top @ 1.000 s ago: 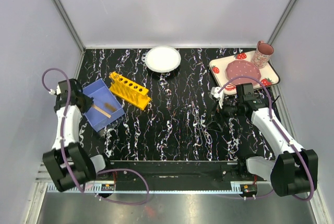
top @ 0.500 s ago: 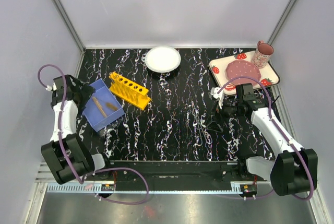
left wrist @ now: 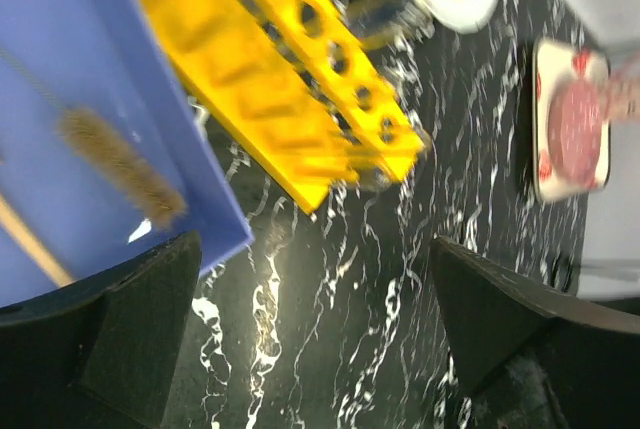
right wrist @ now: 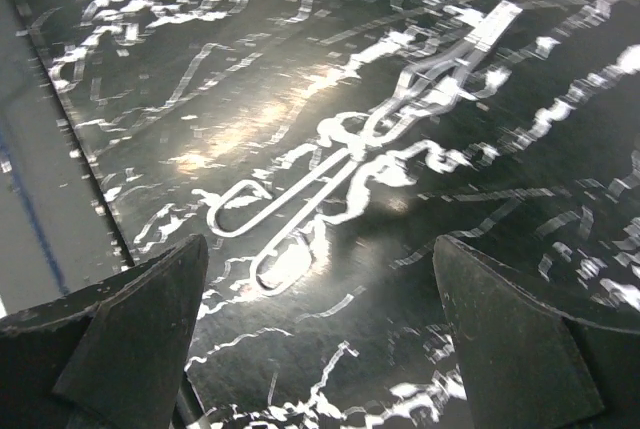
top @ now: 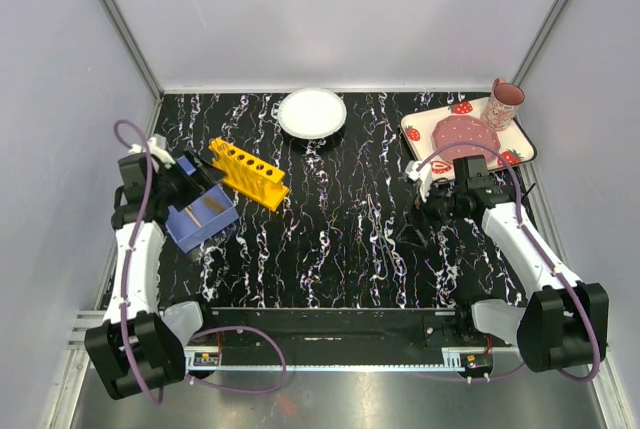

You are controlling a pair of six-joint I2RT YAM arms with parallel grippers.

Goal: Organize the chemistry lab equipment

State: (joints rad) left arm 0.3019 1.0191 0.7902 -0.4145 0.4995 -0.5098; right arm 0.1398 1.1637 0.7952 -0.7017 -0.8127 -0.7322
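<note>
Surface: black table with white marbled veining, glossy, showing glare in the right wrist view. Pale grey walls close it in on three sides, with metal struts running up the back corners. A metal rail along the near edge carries both arm bases.

Left side: blue bin, with a short brown brush and a pale wooden stick lying inside. Yellow rack sits just beside the bin, set diagonally, and clear tubes stand in its holes. Left gripper hangs over the bin's edge, fingers spread wide, nothing between them.

Right side: a pair of metal tongs lies flat on the table beneath the right gripper, fingers wide apart, not touching them.

Back edge: white plate at centre. Strawberry tray in the right corner, pink cup on it.
</note>
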